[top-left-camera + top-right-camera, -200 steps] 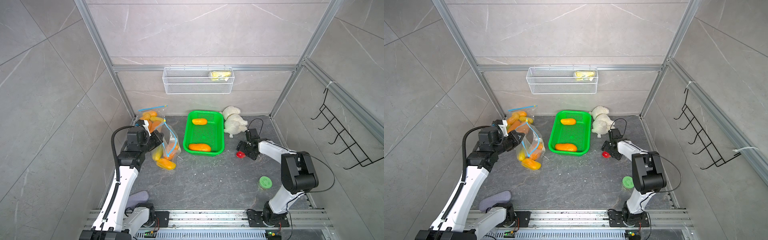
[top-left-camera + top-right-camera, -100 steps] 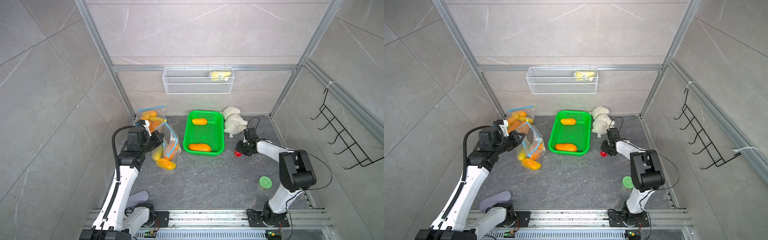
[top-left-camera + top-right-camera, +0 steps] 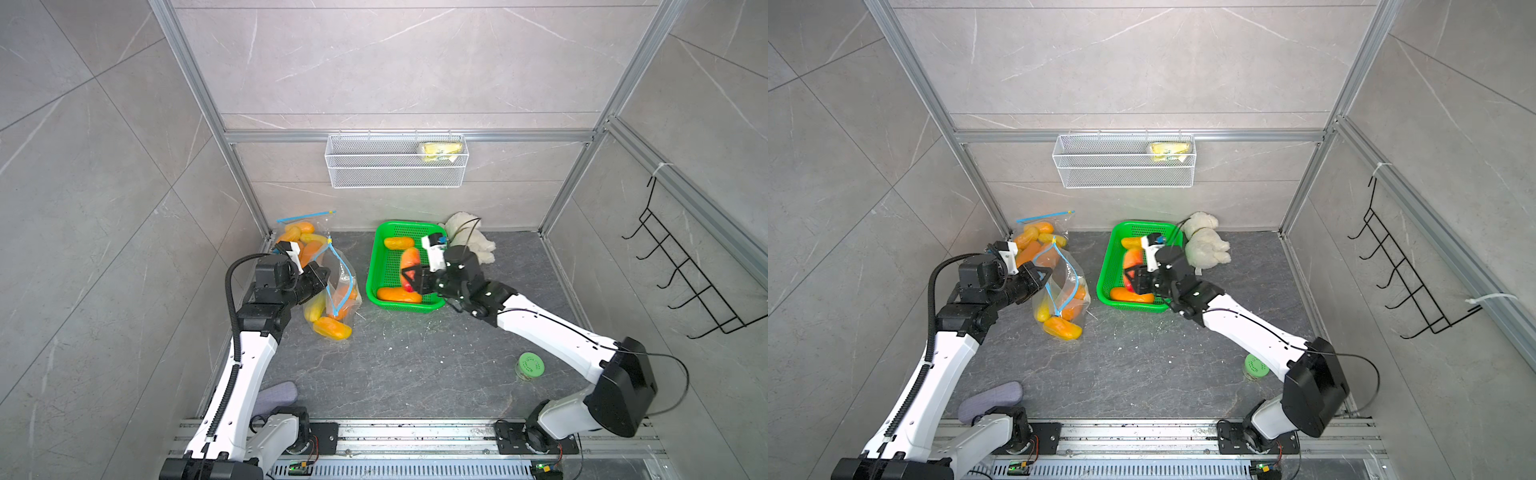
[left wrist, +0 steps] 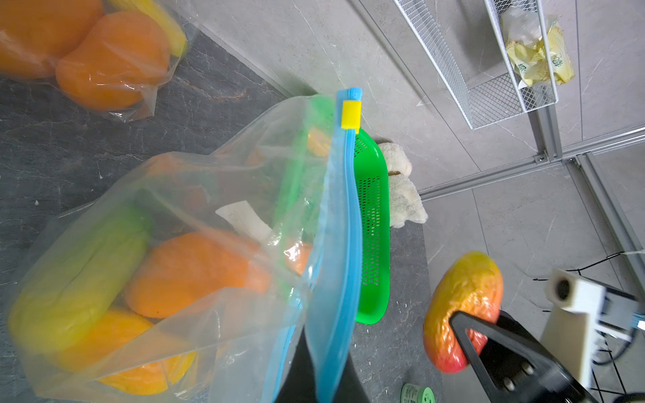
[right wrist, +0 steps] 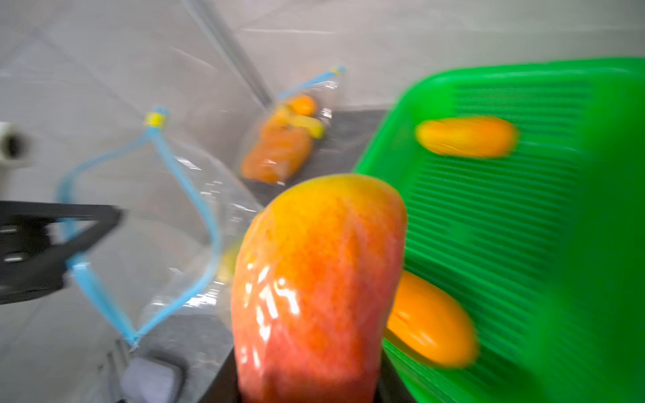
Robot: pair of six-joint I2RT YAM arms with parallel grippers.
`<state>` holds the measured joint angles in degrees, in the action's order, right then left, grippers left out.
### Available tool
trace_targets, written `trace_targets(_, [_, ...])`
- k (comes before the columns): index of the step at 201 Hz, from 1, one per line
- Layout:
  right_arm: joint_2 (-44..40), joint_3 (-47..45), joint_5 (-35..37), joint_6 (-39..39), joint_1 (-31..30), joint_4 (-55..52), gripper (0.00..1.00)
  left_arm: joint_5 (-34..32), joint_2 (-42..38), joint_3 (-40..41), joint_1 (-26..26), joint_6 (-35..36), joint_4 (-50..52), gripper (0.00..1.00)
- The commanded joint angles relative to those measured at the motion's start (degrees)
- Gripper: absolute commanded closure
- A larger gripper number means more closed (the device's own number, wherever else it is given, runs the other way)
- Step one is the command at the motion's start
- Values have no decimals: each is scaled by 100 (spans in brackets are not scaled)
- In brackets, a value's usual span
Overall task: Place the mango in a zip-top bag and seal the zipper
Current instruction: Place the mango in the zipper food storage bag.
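My right gripper (image 3: 411, 280) is shut on a red-and-orange mango (image 3: 409, 264), holding it in the air over the green basket (image 3: 372, 266). The right wrist view shows the mango (image 5: 314, 279) upright between the jaws, motion-blurred. On the left, the clear zip-top bag (image 3: 338, 286) with a blue zipper stands with its mouth gaping, several orange and yellow mangoes inside. My left gripper (image 3: 320, 276) is shut on the bag's zipper edge (image 4: 335, 279), holding it up. The yellow slider (image 4: 350, 114) sits at the zipper's far end.
Two orange mangoes (image 3: 399, 294) lie in the basket. A second filled bag (image 3: 299, 241) leans in the back left corner. A white plush toy (image 3: 469, 237) lies right of the basket, a green-lidded jar (image 3: 531, 365) front right, a purple pad (image 3: 276, 395) front left, a wire shelf (image 3: 395, 166) on the back wall.
My right gripper closed on the mango on the floor right of the basket, then carried it up and left over the basket. The left arm and bag stayed put.
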<state>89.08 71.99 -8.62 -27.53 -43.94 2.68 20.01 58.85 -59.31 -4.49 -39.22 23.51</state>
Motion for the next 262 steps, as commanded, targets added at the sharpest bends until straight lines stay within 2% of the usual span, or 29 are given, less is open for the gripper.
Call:
trace_targets(1, [861,514,-784,-286,-540,1827,96,138,-83,7,27,-70,-181,100])
trace_targets(19, [1566,1139,-823,-378,-777,1975,96,70,-174,22,32,-104,-180,100])
trace_targets(60, [2754,2059,-994,-623,-835,2160,94,65,-335,149,36,-94,-204,100])
trace_targets(83, [3172,2442,-910,-557,-844,1850,92,95,-381,166,36,-60,-202,100])
trace_targets(106, [3554,2885,-776,-473,-853,1407,85,135,-425,155,36,-58,-206,100])
trace_targets(121, [3754,3272,-537,-377,-889,833,72,133,-457,140,35,-47,-182,100])
trace_targets(133, [3853,3589,-234,-185,-931,141,68,117,-492,138,34,-31,-163,100])
trace_targets(140, [3865,3682,-94,-101,-941,-143,62,97,-512,130,36,-10,-126,100])
trace_targets(158, [3741,3735,27,60,-951,-542,46,8,-550,95,45,50,-25,100])
trace_targets(176, [3524,3746,-82,323,-976,-877,37,-91,-559,69,54,70,23,100])
trace_targets(188, [3368,3726,-297,508,-1017,-989,37,-94,-537,47,62,63,22,100])
trace_targets(218, [2970,3244,-923,608,-1065,-638,53,-95,-447,-2,69,11,12,100])
trace_targets(235, [2793,3065,-890,825,-1122,-573,69,-11,-382,-30,71,-39,-38,100])
trace_targets(262, [2968,3375,-1173,1149,-1186,-781,72,128,-339,-81,71,-93,-123,100])
